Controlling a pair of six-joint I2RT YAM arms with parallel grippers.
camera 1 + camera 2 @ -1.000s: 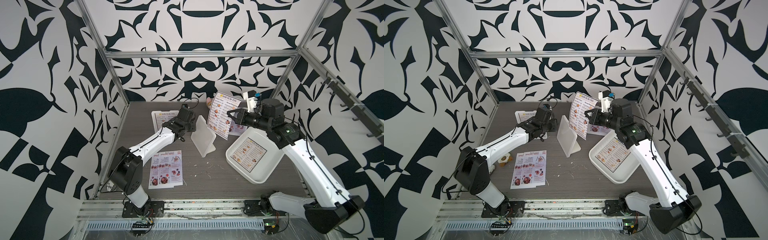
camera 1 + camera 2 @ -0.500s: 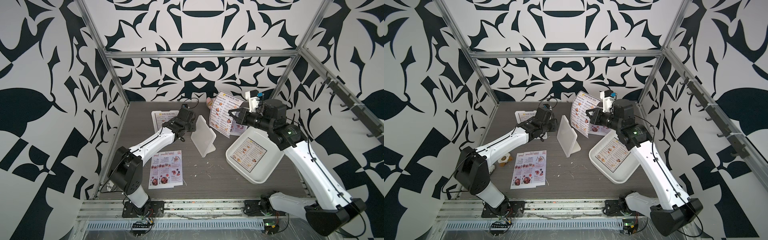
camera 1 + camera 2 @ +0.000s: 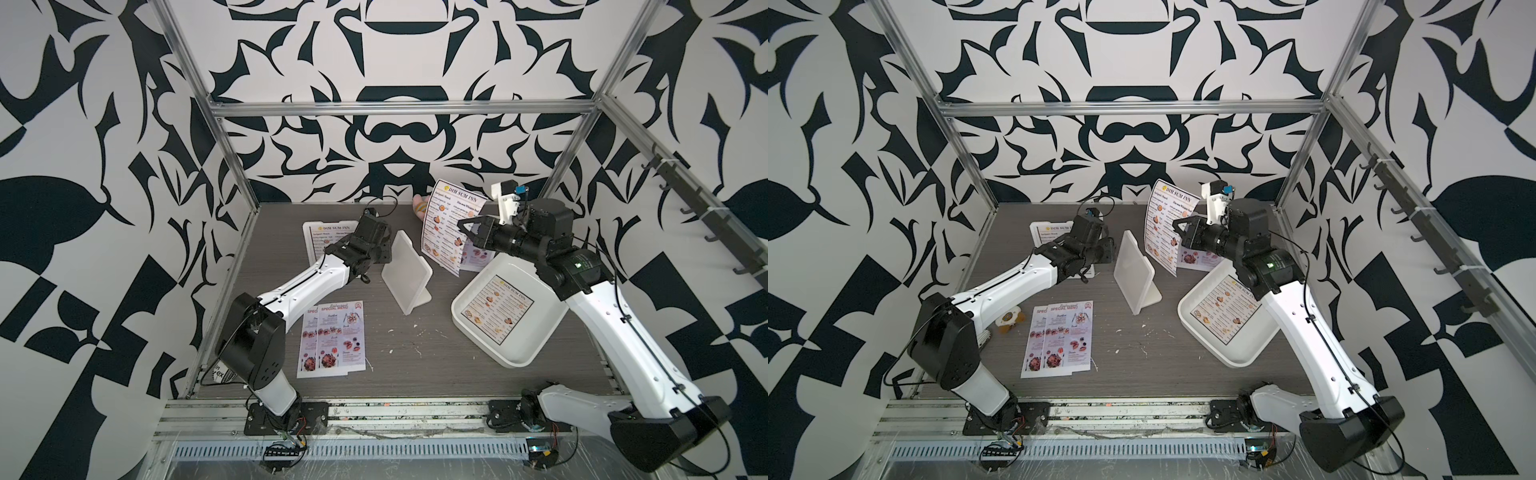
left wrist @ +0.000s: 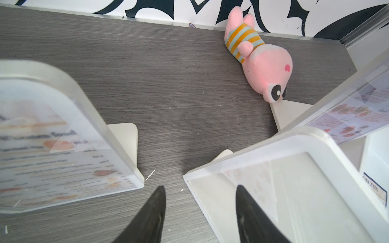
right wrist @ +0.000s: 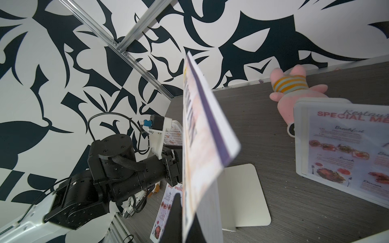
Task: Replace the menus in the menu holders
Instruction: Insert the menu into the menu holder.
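Right claw, clamped on a DIM SUM INN menu, holds it clear of the surface, beside the middle menu holder. Left claw, prongs apart, sits low in the gap between that holder and a filled menu holder.

walls: black-and-white leaf pattern | metal frame: bars at corners and back | worktop: grey wood grain, white specks | hook rail: dark, side wall | light: bright, even
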